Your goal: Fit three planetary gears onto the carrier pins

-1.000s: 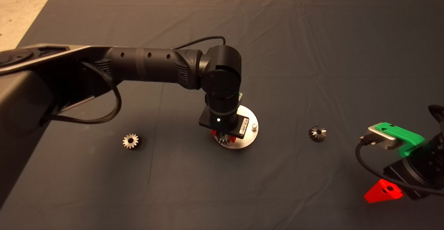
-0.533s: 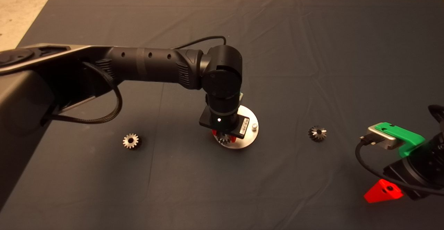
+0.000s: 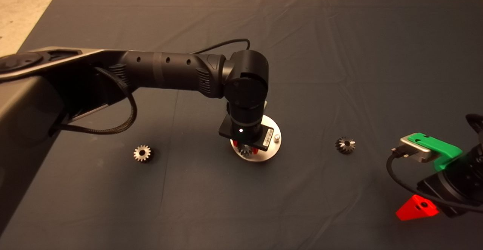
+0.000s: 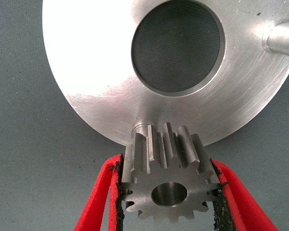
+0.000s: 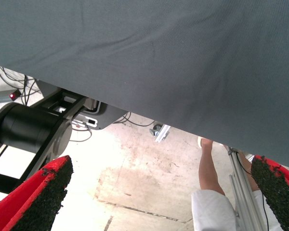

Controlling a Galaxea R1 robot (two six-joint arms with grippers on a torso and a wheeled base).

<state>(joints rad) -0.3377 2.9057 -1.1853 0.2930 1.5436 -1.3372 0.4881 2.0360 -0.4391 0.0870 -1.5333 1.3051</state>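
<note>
The silver carrier disc [image 3: 270,153] lies at the mat's middle, with one pin [image 3: 277,138] showing at its right. My left gripper [image 3: 244,151] is shut on a planetary gear [image 3: 244,151] over the disc's near-left edge. In the left wrist view the gear [image 4: 169,176] sits between the red fingers [image 4: 104,190], just above a pin [image 4: 139,129] at the disc's [image 4: 96,72] rim; another pin [image 4: 281,42] stands apart. Two more gears lie on the mat, one left [image 3: 142,153] and one right [image 3: 345,144]. My right gripper [image 3: 417,208] is parked open at the lower right.
The dark mat [image 3: 339,54] covers the table, with bare floor [image 3: 22,8] past its far-left corner. The right wrist view looks past the mat's edge [image 5: 149,62] at the floor, a black machine base [image 5: 33,130] and a person's leg [image 5: 209,168].
My left arm has shifted slightly right and away, carrying the gear a little further over the disc. The loose gears and the right gripper have not moved.
</note>
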